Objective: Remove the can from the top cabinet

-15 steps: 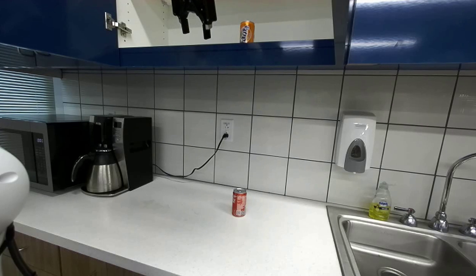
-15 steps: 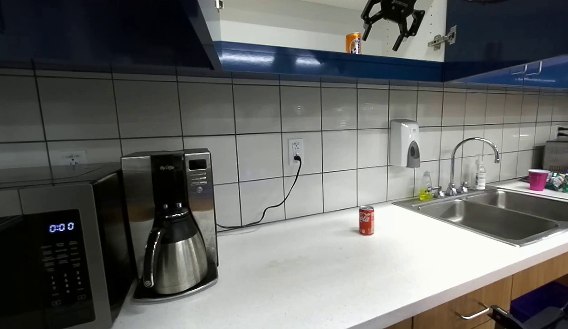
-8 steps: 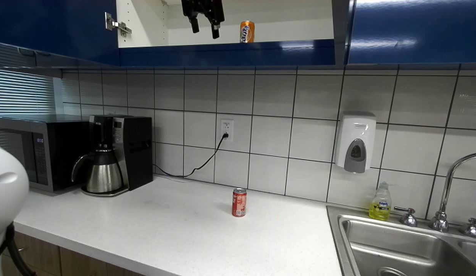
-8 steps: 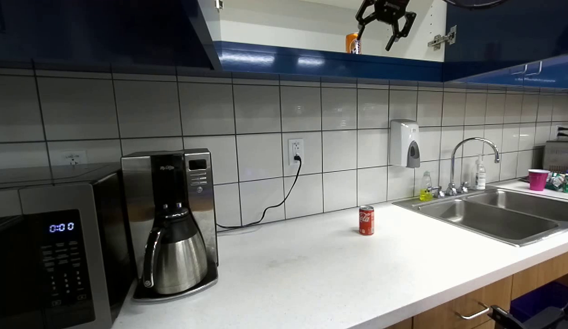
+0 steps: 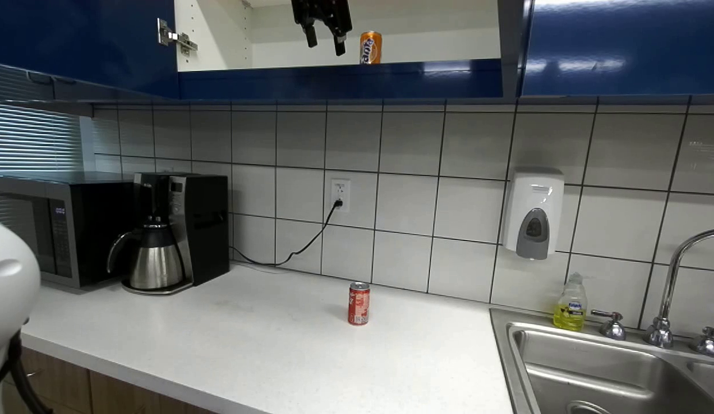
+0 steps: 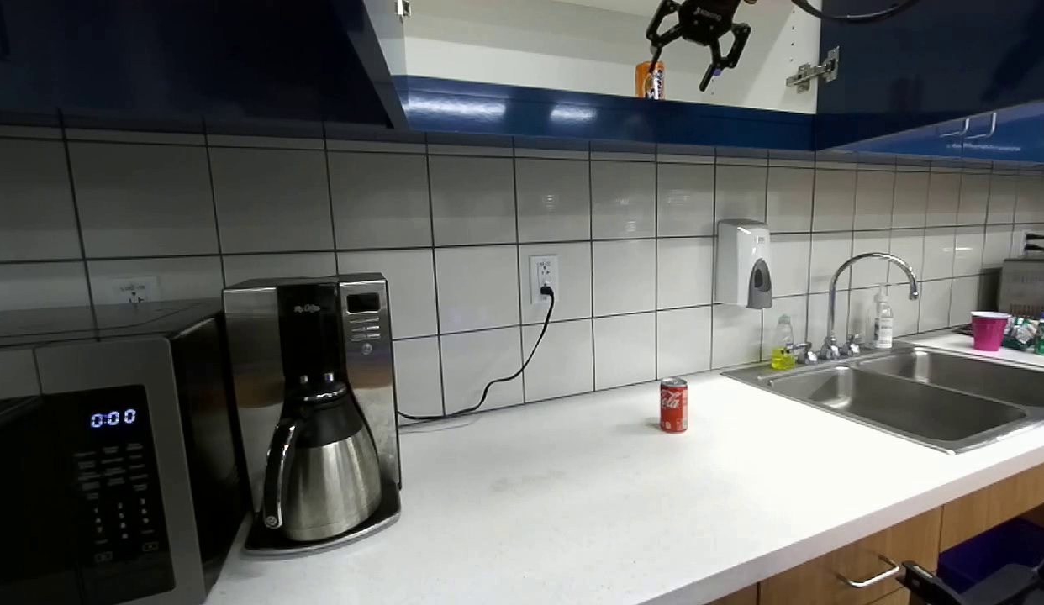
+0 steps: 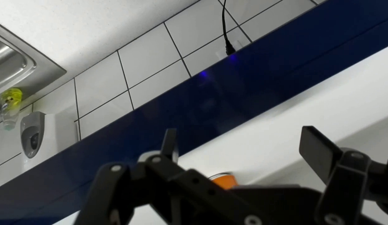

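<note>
Top cabinet (image 5: pixel 334 82): wall-mounted, white inside, with glossy dark blue doors (image 5: pixel 75 46) swung open on metal hinges.

Can (image 5: pixel 371 48): small orange cylindrical drink can with blue-and-white lettering, standing upright inside the top cabinet, behind its blue front edge.

Gripper (image 5: pixel 326 50): black, jointed, two-fingered, hanging tips-down at the opening of the top cabinet, near the can and apart from it; in the wrist view its linkage hides most of the can. Whether the tips reach past the cabinet's front edge, I cannot tell.

Fingers (image 7: pixel 317 153): spread wide, a broad gap between their flat dark pads.

Tiled wall (image 5: pixel 409 198): white squares with dark joints, beneath the top cabinet, bearing a white plastic soap dispenser (image 5: pixel 535 213) with a grey front.

Counter (image 5: pixel 265 351): flat and white, lower than the top cabinet.

Red can (image 5: pixel 359 303): small metal cylinder with a silver top, upright on the counter below the top cabinet.

Coffee maker (image 5: pixel 204 230): black and silver, with a steel carafe (image 6: pixel 333 483), on the counter lower than the top cabinet; a dark microwave (image 6: pixel 110 470) stands just beside it.

Sink (image 5: pixel 501 345): stainless steel, set into the counter below and to one side of the top cabinet, with a chrome faucet (image 5: pixel 671 279) and a clear bottle of yellow liquid (image 5: pixel 570 310) at its rim.
</note>
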